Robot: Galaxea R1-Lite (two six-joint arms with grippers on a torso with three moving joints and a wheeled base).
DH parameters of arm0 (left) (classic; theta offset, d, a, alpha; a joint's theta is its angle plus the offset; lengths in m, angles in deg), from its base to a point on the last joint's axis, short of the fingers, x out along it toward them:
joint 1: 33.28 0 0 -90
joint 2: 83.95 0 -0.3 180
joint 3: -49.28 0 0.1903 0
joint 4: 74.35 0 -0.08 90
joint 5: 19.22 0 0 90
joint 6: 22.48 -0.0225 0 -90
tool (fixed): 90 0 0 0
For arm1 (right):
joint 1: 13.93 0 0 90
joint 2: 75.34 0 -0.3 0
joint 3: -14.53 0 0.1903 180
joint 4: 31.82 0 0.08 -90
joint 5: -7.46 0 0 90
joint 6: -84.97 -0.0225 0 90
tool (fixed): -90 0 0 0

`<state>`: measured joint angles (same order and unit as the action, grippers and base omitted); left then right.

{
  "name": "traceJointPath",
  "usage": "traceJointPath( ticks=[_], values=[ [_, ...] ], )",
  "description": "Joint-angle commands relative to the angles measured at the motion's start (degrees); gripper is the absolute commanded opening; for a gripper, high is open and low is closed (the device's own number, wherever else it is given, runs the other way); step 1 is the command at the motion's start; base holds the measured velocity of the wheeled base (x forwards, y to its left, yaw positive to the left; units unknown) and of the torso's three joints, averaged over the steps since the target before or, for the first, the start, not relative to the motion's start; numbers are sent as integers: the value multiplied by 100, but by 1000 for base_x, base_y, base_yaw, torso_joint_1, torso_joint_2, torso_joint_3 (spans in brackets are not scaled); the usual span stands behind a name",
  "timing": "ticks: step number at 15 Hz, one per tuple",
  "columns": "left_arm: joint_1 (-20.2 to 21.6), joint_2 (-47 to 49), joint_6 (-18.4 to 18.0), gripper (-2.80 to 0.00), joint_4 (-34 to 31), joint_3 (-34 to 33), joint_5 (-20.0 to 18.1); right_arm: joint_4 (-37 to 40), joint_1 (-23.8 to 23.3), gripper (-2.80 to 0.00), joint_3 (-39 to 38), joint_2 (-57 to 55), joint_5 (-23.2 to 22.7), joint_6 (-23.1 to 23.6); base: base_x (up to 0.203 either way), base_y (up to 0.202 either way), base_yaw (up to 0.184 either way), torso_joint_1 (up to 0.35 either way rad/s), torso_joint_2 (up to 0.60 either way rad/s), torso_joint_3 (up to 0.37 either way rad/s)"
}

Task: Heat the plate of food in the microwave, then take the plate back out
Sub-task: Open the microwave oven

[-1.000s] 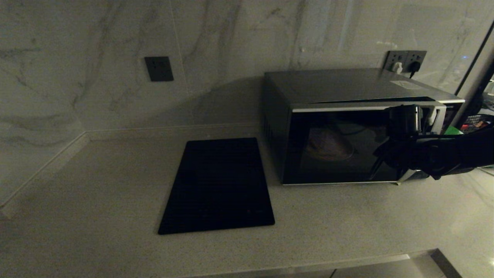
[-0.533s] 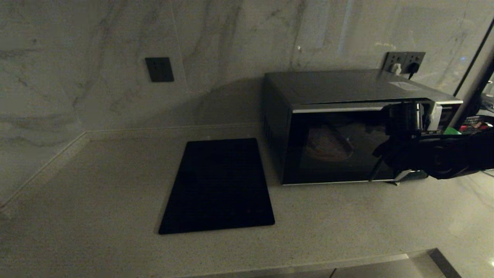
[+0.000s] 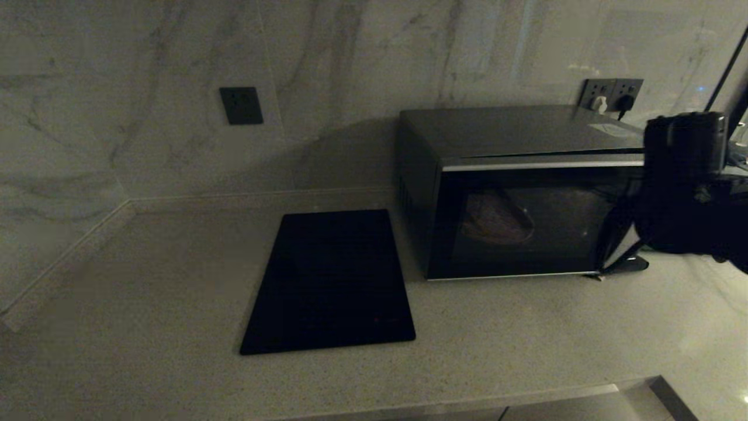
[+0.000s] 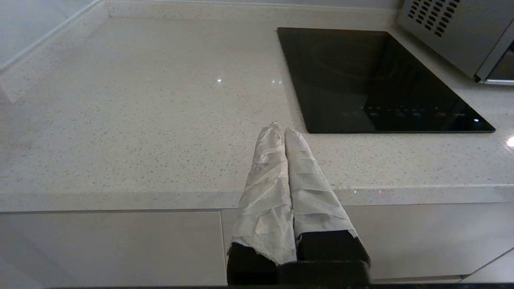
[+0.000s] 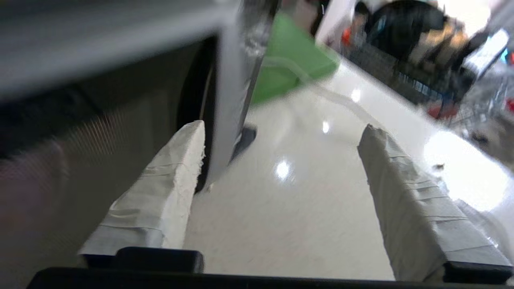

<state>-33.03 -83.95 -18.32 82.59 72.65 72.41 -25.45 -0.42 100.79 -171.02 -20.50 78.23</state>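
Microwave sits at the far right of the counter with its dark glass door slightly ajar, and through that glass I can just make out the plate of food resting inside, left of centre. My right gripper hangs by the right end of the microwave's front, near the door's silver edge; its taped fingers are spread wide and hold nothing, one of them just beside that edge and the other out over bare counter. My left gripper is parked at the near edge of the counter, fingers pressed together on nothing, pointing toward the black mat. What worries me is the approach to the door or panel from here: the wrist view is smeared, so I judge the arm is moving, and I could clip the door edge with the nearer finger instead of landing cleanly. A sideways knock might shift the whole oven on the smooth stone. If I pull the door too sharply, the plate could slide inside. A green board lies just beyond the microwave's right side, and a wide swing could catch it.
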Motion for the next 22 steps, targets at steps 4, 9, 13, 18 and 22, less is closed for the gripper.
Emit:
traceJointPath(
  ticks=[4, 9, 13, 18, 22],
  values=[
    [2, 9, 6, -280, 5, 0, 4, 53, -73, -280, 358, 1333, -8, 1266, 0, 0, 0, 0, 0, 0],
    [2, 9, 6, -280, 5, 0, 4, 1303, -46, -280, 1307, 1419, -62, 1651, 0, 0, 0, 0, 0, 0],
    [2, 7, 6, -280, 5, 0, 4, 3809, -218, -280, 2921, 1296, -937, 1671, 0, 0, 0, 0, 0, 0],
    [2, 9, 6, -280, 5, 0, 4, 5797, -824, -280, 4503, 1098, -3497, 1667, 0, 0, 0, 0, 0, 0],
    [2, 9, 6, -280, 5, 0, 4, 5838, -1547, -280, 4689, 1374, -5731, 1623, 0, 0, 0, 0, 0, 0]
  ],
)
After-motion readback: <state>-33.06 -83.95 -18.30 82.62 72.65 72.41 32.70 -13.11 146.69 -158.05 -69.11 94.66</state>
